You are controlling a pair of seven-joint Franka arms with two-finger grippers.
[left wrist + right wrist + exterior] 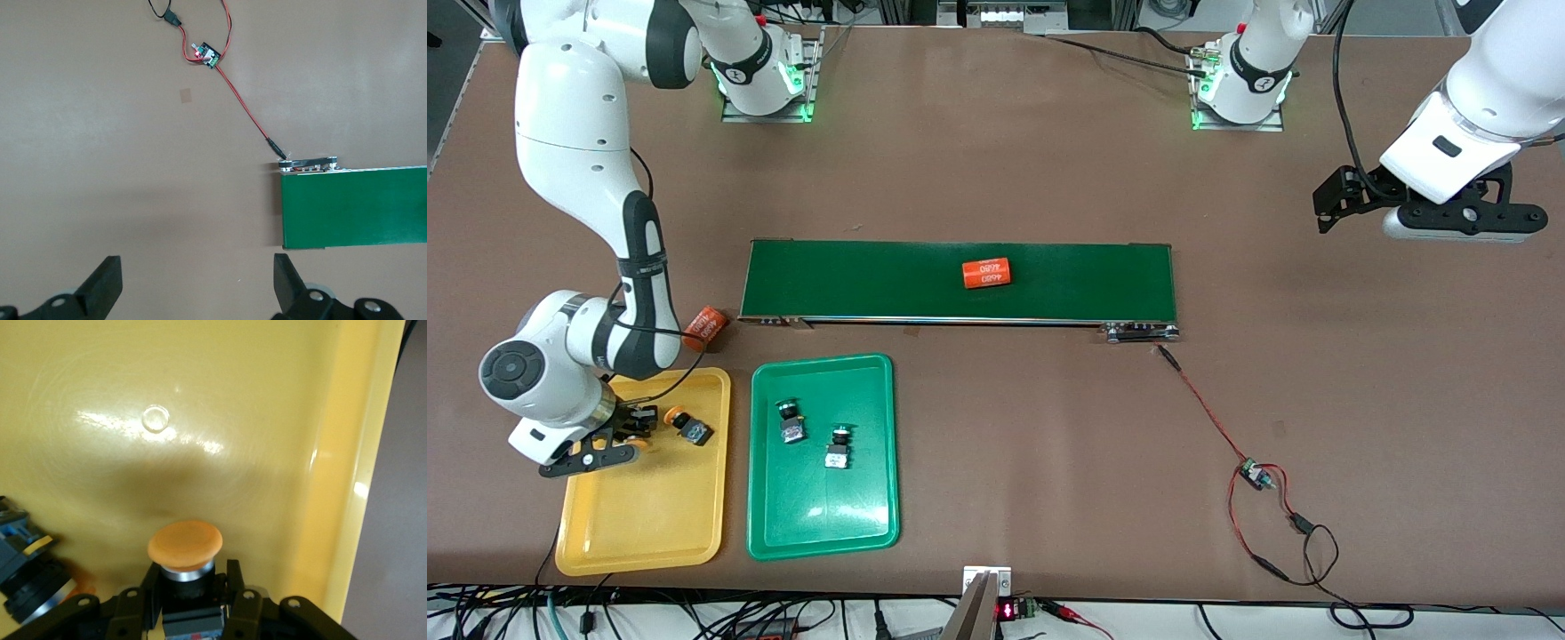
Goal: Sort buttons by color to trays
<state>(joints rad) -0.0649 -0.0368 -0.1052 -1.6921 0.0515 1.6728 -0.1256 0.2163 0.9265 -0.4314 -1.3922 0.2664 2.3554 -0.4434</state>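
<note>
Buttons: both green-capped ones point(791, 421) point(838, 447) lie in the green tray point(823, 524), one yellow-capped one point(691, 428) lies in the yellow tray point(640, 533). The right gripper point(637, 430), low in the yellow tray, is letting go of the second yellow-capped button point(185, 553). The left gripper point(197, 283) waits, fingers wide apart, over bare table by the end of the conveyor belt point(960, 283), holding nothing

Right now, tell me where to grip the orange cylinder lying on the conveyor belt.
Probably grip the orange cylinder at mid-length, across its round sides, coming straight down from above: it lies on its side, long axis along the conveyor belt.
</note>
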